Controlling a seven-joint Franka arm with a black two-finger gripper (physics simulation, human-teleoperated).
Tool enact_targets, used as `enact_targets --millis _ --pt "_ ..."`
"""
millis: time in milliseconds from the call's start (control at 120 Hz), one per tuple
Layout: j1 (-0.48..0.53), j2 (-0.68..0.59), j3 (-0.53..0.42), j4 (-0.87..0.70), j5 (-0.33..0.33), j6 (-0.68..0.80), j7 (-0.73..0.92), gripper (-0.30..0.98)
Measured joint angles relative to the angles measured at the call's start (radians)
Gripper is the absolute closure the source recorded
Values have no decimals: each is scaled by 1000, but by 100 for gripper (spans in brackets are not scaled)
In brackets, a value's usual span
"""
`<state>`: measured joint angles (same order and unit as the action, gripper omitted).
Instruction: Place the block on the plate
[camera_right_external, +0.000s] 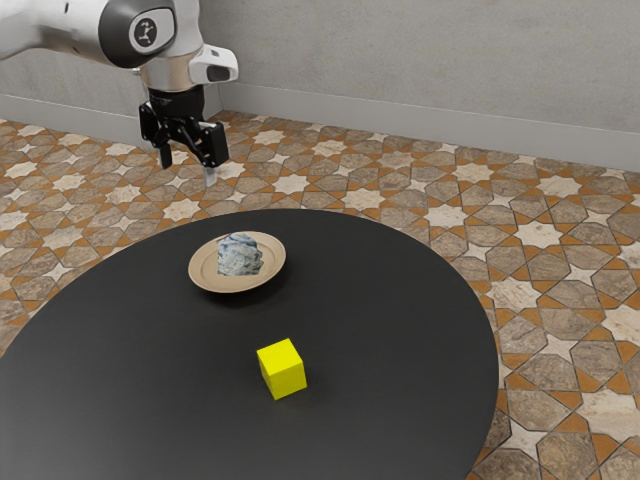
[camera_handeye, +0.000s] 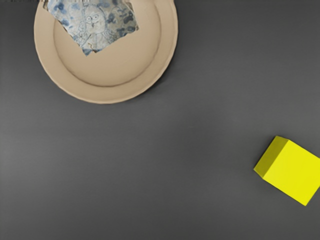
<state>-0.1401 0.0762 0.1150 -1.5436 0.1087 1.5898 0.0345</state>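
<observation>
Bright yellow, smooth-sided cubic block: seen resting on the round, matte black desk, well apart from the plate; not gripped.
Round, tan, shallow-rimmed plate: already occupied in part by a crumpled-looking lump patterned in blue and white; some bare surface is left beside it.
Placement: not achieved; the grasp, the lift, the carry and the release are all judged to be left.
White-and-grey jointed arm: extended from the exterior view's upper left, with its hand raised clear of the desk and pointed downward.
Black two-finger end effector: fingers parted, with nothing held between them.
Approach: travel past the plate toward the block, then a descent, is judged to be needed; contact with the lump should be avoided at placing.
</observation>
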Motion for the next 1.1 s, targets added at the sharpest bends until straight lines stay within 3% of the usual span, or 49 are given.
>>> enact_targets --millis 175,392,575,783,1100 --pt "-14 20 0 -17 -2 2 3 0" --pt "-91 167 0 -29 -12 74 80 0" --pt "-132 239 -2 -121 -70 197 147 0" --pt "-170 243 -34 -271 -117 368 203 0" --pt "-170 203 -56 -474 -125 594 258 0"
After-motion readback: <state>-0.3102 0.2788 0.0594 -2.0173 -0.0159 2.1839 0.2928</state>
